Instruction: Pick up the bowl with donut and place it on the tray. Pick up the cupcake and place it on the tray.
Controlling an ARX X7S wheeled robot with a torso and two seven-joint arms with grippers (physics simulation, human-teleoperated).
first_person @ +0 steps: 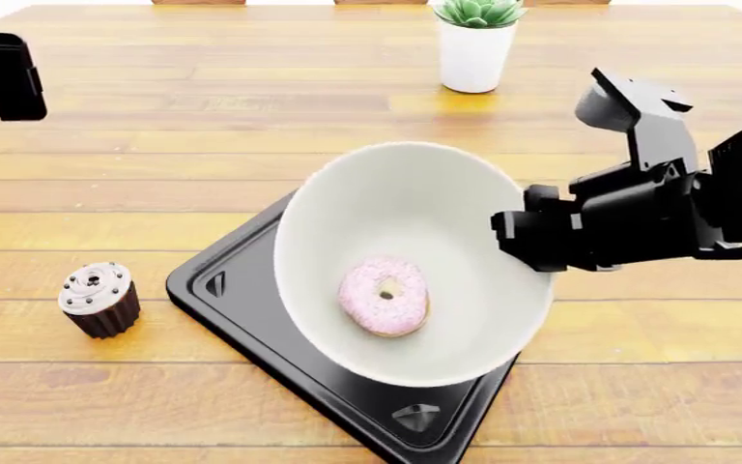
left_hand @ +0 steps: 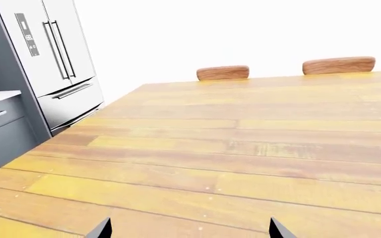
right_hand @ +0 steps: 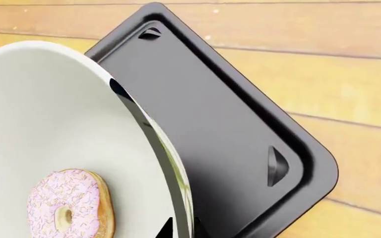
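The wooden plank surface (first_person: 152, 145) spreads wide under me, with two chair backs (left_hand: 222, 73) at its far edge, a grey fridge (left_hand: 45, 49) and cabinets off beyond one corner, and a small potted plant (first_person: 475, 43) standing well clear toward the far side. On that surface lies the tray (first_person: 236, 290), flat, black and turned cornerwise to me. Over it I carry the bowl (first_person: 410, 222), tilted and seemingly lifted above the tray's middle, though I cannot tell whether its base touches yet. My right end effector (first_person: 526, 237) is clamped on the bowl's rim at the side nearest my right arm, one finger inside the wall and one outside, as the right wrist view shows at its lower edge. I judge the bowl heavy, stiff, glazed and slick, so a one-sided rim pinch lets it hang askew; it wants a slow, level descent and would chip if dropped. My left end effector (left_hand: 189, 230) hovers empty and spread open over bare planks, far from the work. The cupcake (first_person: 99, 299) stands upright beside the tray's left corner, apart from it; it looks light and soft on top, best taken by its ridged wrapper. The donut (first_person: 385, 296) rests loose inside the bowl, low on the slope, and could slide if I tip further.
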